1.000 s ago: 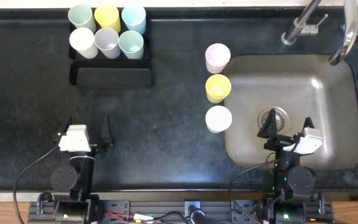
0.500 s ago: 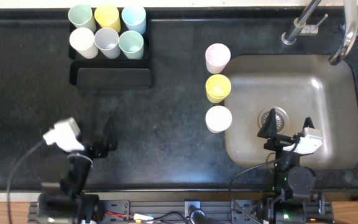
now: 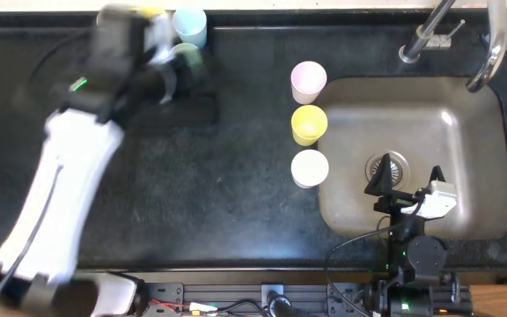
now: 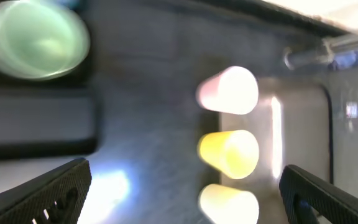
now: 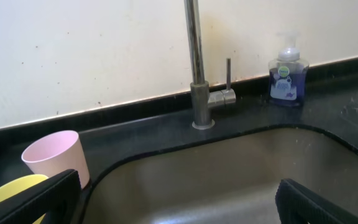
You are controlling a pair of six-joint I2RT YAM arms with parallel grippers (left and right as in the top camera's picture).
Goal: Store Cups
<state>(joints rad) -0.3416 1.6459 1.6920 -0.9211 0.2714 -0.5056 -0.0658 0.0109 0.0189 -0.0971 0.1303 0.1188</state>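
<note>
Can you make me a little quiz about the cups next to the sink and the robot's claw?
1. Pick one. Beside the sink stand a pink cup, a yellow cup and a white cup. Which is nearest the tap? A pink cup, B yellow cup, C white cup.
2. True or false: the right gripper holds a cup.
3. Fill the gap: the middle cup of the row is ____.

Key: 1 A. 2 False: its fingers are open and empty. 3 yellow.
</note>
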